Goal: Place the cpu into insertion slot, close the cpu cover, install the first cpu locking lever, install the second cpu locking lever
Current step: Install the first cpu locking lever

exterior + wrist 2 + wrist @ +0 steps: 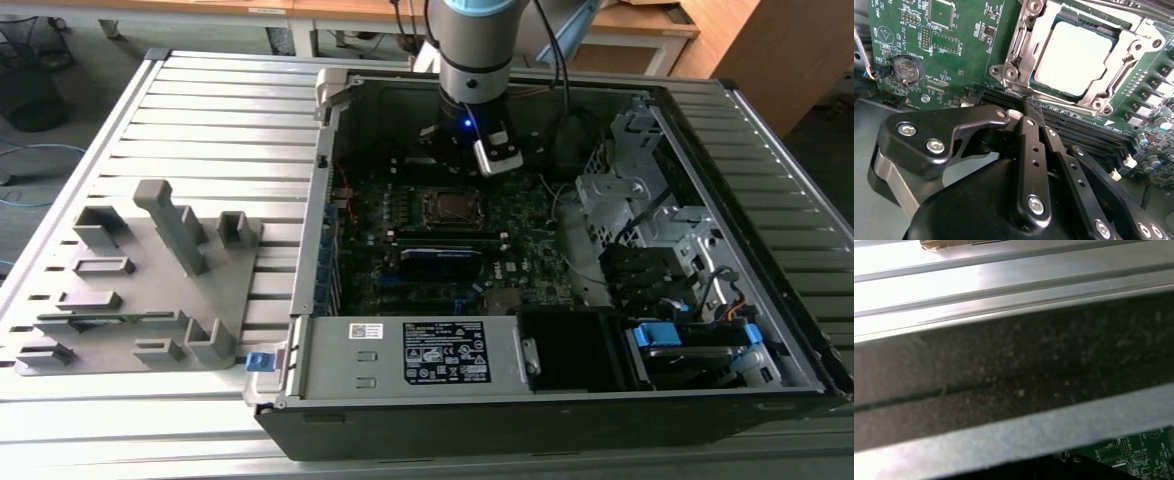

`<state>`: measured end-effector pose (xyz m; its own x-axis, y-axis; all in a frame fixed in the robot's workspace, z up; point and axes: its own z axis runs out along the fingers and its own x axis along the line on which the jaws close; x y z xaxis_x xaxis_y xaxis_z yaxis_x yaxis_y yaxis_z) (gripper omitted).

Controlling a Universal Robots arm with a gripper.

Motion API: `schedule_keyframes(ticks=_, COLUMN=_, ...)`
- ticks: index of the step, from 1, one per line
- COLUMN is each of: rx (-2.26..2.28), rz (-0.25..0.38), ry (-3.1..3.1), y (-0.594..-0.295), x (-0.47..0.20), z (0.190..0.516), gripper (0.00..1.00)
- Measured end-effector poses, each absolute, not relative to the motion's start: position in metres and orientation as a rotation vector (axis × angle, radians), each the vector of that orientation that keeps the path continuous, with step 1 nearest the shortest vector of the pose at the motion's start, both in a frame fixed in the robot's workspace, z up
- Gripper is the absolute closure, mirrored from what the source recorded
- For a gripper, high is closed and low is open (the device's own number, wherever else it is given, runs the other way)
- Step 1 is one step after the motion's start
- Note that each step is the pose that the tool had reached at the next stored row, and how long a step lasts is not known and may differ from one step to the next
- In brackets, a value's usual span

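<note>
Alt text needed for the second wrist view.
The cpu sits in the insertion slot with the silvery cpu cover framing it on a green motherboard. The black gripper fills the foreground, its tips beside the socket.

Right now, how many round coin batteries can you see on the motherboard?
1. The coin battery sits on the green motherboard, well apart from the cpu; the tool may hide others.
</note>
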<state>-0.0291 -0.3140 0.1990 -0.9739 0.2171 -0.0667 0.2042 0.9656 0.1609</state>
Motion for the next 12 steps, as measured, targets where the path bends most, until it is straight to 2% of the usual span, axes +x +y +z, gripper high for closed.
schedule_keyframes(ticks=12, rx=0.327, rz=0.234, ry=3.031, y=-0.3146, x=-0.0291, z=0.1969, gripper=0.89)
